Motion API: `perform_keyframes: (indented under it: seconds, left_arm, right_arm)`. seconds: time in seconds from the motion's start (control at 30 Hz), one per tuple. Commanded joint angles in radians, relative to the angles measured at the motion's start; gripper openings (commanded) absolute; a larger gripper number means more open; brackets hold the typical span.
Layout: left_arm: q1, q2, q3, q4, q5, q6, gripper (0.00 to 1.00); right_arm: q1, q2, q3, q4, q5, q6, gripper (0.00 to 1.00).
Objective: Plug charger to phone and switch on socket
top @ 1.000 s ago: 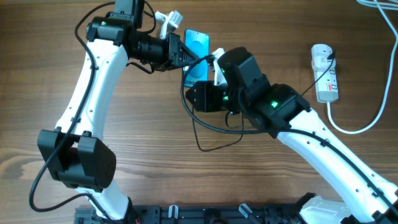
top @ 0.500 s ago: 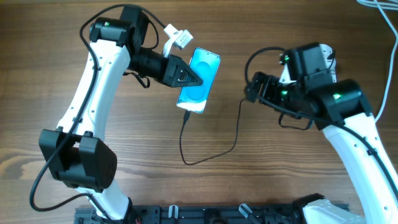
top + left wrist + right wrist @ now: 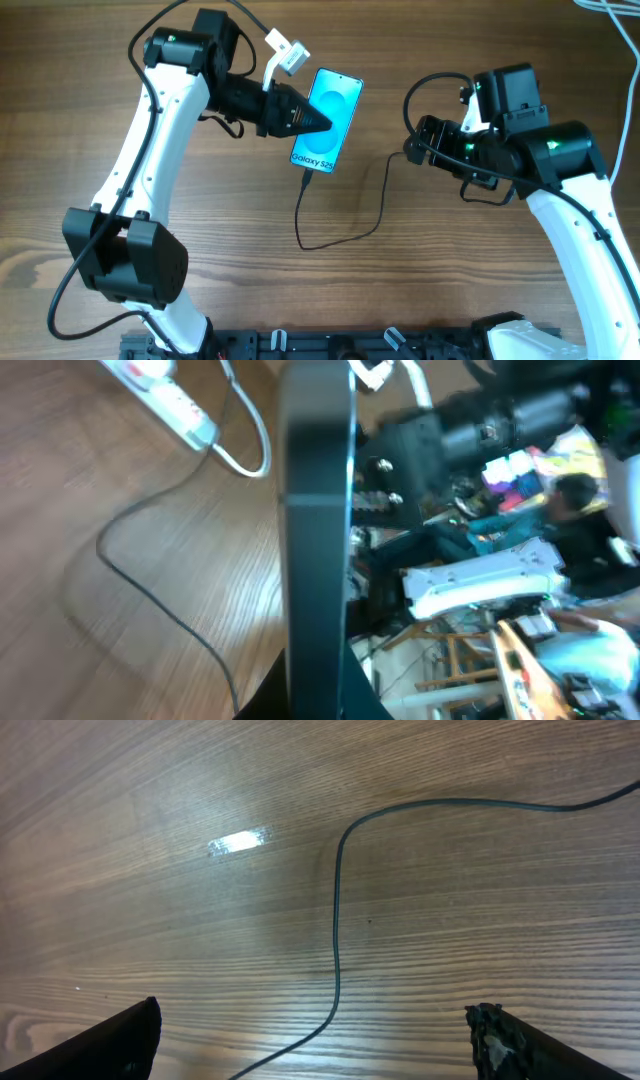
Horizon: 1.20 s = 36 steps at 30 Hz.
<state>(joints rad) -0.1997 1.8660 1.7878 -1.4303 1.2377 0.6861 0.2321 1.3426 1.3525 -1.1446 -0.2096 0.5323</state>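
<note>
My left gripper [image 3: 300, 115] is shut on the phone [image 3: 328, 118] and holds it tilted above the table, its turquoise screen and dark label facing up. In the left wrist view the phone [image 3: 318, 510] shows edge-on between my fingers [image 3: 320, 695]. The charger [image 3: 345, 238], a thin black cable, runs from the phone's lower end, loops over the table and goes under my right arm. My right gripper [image 3: 422, 150] is open and empty, with the cable [image 3: 336, 930] lying between its fingertips [image 3: 320, 1038]. The socket [image 3: 165, 390] shows only in the left wrist view; my right arm hides it from overhead.
A white cable [image 3: 630, 110] runs along the table's right edge, and the socket's white cable [image 3: 250, 445] curves away from it. Beyond the table's far edge the left wrist view shows clutter and equipment [image 3: 500, 570]. A black rail [image 3: 350, 345] lies along the front edge.
My right arm has left the phone and swung right, over the socket. My left gripper has raised and turned the phone, so the label now shows. The cable loop has hardly shifted.
</note>
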Motion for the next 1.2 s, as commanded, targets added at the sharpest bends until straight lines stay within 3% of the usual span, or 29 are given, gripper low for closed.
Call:
perform_keyframes:
  seconds: [0.0,0.1,0.2,0.37,0.53,0.67,1.17]
  left_arm:
    - [-0.001,0.000,0.005,0.136,-0.117,-0.305,0.04]
    - [-0.003,0.029,0.005,0.239,-0.343,-0.630,0.04]
    - [-0.018,0.063,-0.011,0.274,-0.421,-0.732,0.04]
    - [-0.080,0.103,-0.146,0.482,-0.521,-0.932,0.04]
    - [-0.131,0.119,-0.242,0.614,-0.539,-0.977,0.04]
    - [-0.135,0.136,-0.303,0.695,-0.652,-1.062,0.04]
    - [-0.189,0.275,-0.317,0.836,-0.681,-1.061,0.09]
  right_arm:
    - [0.000,0.009,0.014,0.003,-0.021,-0.011,1.00]
    - [0.000,0.010,0.014,0.006,-0.021,-0.009,1.00]
    - [0.000,0.010,0.014,0.007,-0.021,-0.009,1.00]
    - [0.000,0.010,0.014,0.007,-0.021,-0.010,1.00]
    - [0.000,0.010,0.014,0.014,-0.021,-0.010,1.00]
    - [0.000,0.010,0.014,0.014,-0.021,-0.009,1.00]
    - [0.000,0.010,0.013,0.014,-0.021,-0.009,1.00]
